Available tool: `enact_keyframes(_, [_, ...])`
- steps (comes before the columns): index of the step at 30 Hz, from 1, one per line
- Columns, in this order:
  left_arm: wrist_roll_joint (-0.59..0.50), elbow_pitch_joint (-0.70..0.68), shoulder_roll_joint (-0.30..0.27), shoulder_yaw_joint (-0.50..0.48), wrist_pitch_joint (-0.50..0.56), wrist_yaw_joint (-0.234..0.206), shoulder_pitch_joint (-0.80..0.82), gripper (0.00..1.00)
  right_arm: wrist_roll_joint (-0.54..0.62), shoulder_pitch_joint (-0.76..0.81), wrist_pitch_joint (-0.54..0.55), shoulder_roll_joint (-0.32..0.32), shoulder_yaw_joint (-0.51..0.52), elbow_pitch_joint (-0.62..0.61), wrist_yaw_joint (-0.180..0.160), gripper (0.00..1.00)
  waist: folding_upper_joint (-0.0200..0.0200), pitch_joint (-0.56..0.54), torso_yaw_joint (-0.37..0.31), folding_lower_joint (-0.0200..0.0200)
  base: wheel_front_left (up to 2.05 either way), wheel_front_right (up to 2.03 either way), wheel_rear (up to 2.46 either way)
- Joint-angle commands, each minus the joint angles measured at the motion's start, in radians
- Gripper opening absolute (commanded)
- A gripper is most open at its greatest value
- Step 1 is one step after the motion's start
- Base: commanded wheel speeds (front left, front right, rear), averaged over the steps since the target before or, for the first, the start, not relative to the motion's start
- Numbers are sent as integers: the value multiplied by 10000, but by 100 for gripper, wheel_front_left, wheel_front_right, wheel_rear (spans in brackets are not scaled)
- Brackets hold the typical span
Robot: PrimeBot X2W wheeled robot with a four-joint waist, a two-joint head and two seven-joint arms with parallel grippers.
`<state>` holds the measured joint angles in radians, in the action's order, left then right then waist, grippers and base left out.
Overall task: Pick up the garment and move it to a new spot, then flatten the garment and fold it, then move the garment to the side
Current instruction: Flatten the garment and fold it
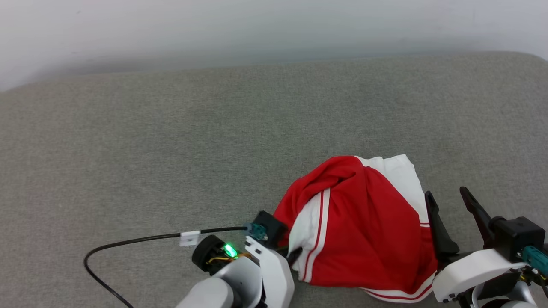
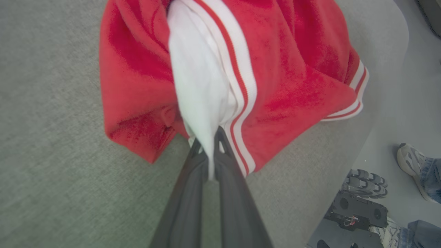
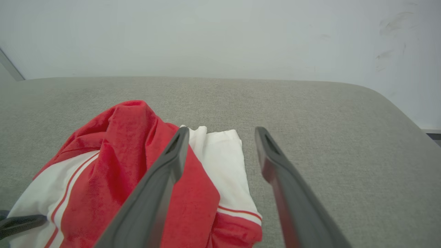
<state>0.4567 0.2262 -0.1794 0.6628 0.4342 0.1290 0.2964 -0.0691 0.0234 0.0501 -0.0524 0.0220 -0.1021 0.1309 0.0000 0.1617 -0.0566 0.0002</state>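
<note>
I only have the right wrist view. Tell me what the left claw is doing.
Observer: In the left wrist view the left claw is shut on a white panel of the garment, with the fabric pinched in it.
Operator: Report anything off the surface near that arm.
Observer: A person's shoe stands on the floor, past the rounded edge of the grey surface.
Operator: Now say what lies to the robot's left of the garment.
Observer: In the head view a black cable runs from the left wrist and loops over the surface, apart from the garment.
</note>
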Motion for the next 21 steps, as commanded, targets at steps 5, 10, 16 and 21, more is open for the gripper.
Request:
enact_keyframes(5, [31,-667,-431,-578,-484,-432,-194,0,-69,-18,-25,30,203,135,-5,100,0,-333,379,-2,0,0,0])
enact_keyframes(10, [114,-1804,-1314,-1570,-472,-1264,-685,0,-85,161,122,28,401,122,-3,100,0,-598,849,-2,0,0,0])
enact_keyframes(16, [589,-2556,-2272,-2809,-59,-2280,-1864,0,-107,269,335,26,510,81,-3,100,0,-586,1097,-2,0,0,0])
enact_keyframes(21, [1241,-1867,-2233,-3381,-198,-2590,-2743,100,-179,289,431,26,544,113,-3,100,0,-505,1037,-2,0,0,0])
